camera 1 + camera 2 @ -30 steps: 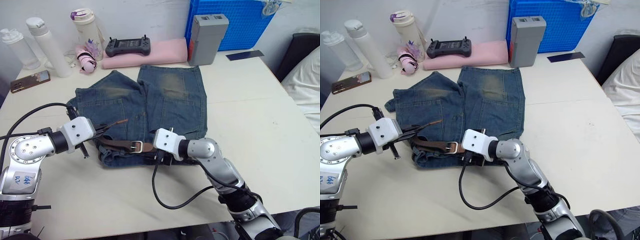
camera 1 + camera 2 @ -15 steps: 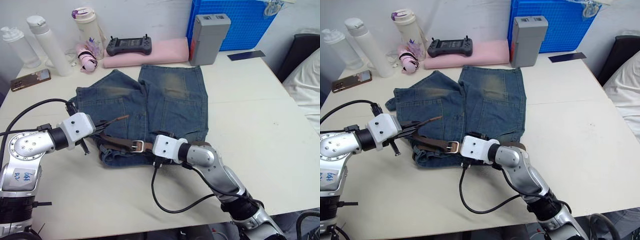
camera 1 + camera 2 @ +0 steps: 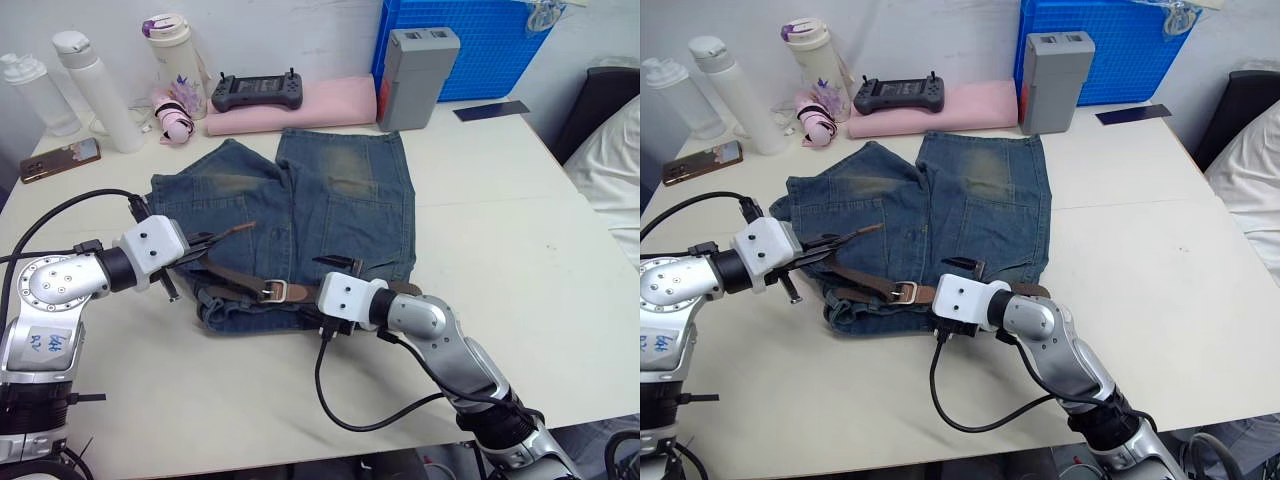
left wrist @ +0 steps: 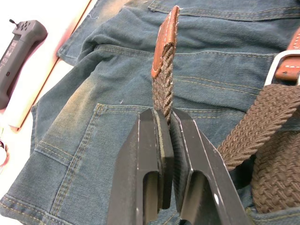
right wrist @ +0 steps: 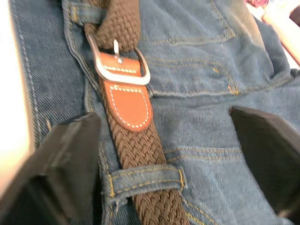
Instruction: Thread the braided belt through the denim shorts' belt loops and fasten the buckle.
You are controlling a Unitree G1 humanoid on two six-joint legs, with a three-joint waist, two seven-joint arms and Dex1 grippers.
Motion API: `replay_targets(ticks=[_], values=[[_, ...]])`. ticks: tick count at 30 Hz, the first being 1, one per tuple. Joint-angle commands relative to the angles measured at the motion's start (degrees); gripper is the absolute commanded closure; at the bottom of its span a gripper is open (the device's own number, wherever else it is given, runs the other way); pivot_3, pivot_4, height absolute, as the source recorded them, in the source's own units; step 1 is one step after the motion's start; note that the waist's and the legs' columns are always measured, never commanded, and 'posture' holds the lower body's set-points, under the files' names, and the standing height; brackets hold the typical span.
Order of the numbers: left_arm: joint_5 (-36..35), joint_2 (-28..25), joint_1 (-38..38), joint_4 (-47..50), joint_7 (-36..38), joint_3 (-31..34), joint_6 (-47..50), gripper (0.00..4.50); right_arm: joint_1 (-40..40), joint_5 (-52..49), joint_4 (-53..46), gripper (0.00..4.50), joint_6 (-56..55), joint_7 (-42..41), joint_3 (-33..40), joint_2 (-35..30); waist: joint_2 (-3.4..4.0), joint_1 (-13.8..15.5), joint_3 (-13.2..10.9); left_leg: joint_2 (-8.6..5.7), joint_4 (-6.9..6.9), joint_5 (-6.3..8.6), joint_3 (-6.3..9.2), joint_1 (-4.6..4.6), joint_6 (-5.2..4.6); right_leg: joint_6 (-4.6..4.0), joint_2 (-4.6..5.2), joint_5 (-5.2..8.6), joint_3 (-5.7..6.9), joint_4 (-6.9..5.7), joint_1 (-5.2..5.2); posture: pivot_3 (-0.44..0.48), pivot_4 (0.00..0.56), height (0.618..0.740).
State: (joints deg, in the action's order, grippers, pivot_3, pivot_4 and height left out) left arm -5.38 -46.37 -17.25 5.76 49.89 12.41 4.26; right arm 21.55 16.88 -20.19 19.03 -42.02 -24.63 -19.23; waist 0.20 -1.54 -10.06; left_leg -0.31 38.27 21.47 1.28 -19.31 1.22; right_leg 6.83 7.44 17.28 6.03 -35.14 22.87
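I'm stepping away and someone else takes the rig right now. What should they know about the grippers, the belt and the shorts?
Left gripper: shut on the braided belt just behind its leather tip, held above the denim shorts.
Right gripper: open, its fingers on either side of the belt near the buckle.
Done: the belt lies along the waistband and passes under at least one belt loop by the buckle.
Left: pull the belt snug in the buckle and fasten it. Whether every loop is threaded cannot be told.

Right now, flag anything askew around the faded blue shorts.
The brown woven belt's leather tip sticks up off the faded blue denim shorts, pinched by the left gripper, already through the silvery buckle.
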Motion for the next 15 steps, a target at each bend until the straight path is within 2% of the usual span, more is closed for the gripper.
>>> replay_targets(ticks=[1,15], values=[[-1.33,-1.34,-1.46,0.10,-0.31,0.89,-0.43,4.50,0.00,-1.02,-3.05,0.05,-1.81,-0.15,-0.44,-0.34,-0.02,-0.05,-0.01,0.00,0.00,0.00,-0.01,0.00,0.00,0.00,0.00,0.00,-0.01,0.00,0.00,0.000,0.150,0.739],[-1.27,-2.41,-1.83,-0.64,-0.44,1.63,-0.39,4.50,1.23,4.86,-0.95,0.05,-4.95,1.13,-3.50,-2.86,-0.05,-0.05,-0.02,0.01,0.03,0.00,-0.03,0.01,0.00,0.00,-0.01,0.00,-0.02,-0.03,0.00,0.000,0.150,0.739]])
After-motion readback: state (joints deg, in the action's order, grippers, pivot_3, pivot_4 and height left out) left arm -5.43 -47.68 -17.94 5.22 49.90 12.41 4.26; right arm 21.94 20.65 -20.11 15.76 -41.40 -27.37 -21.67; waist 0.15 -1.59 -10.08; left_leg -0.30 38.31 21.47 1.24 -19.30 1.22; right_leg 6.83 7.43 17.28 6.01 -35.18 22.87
